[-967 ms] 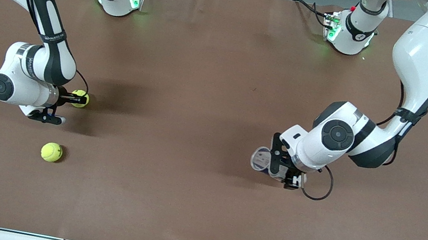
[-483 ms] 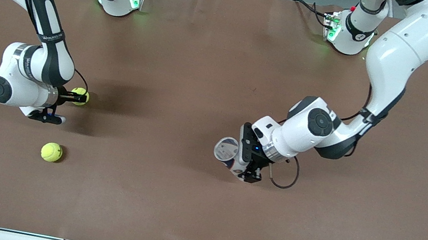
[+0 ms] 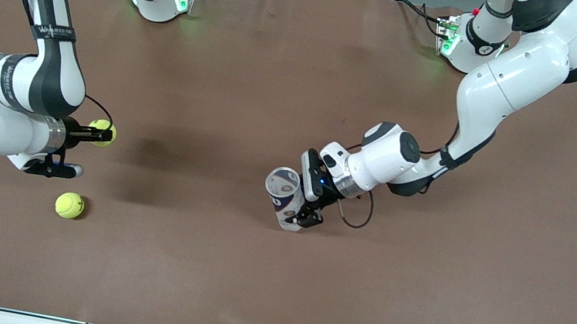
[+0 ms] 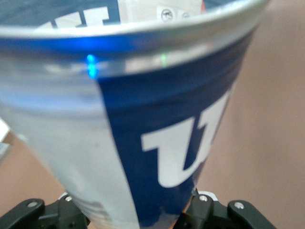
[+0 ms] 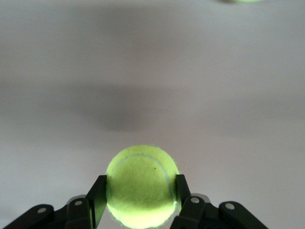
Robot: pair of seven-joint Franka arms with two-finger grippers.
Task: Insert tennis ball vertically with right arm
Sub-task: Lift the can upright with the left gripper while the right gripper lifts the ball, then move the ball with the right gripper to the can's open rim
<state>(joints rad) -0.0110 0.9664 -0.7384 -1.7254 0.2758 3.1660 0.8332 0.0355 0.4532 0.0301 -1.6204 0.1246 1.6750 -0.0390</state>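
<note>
At middle left of the frame the right hand (image 3: 104, 135) pinches a tennis ball (image 3: 102, 131), while the left hand (image 3: 302, 212) at centre clamps the can (image 3: 283, 197), mouth tilted upward.

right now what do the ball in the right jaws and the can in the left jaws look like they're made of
The yellow-green fuzzy tennis ball held by the right gripper looks felt-covered: a matte, fibrous nap with a pale curved seam. The blue-and-white open-topped can held by the left gripper looks like thin glossy plastic or printed sheet with a shiny metallic-looking rim; which one is unclear.
</note>
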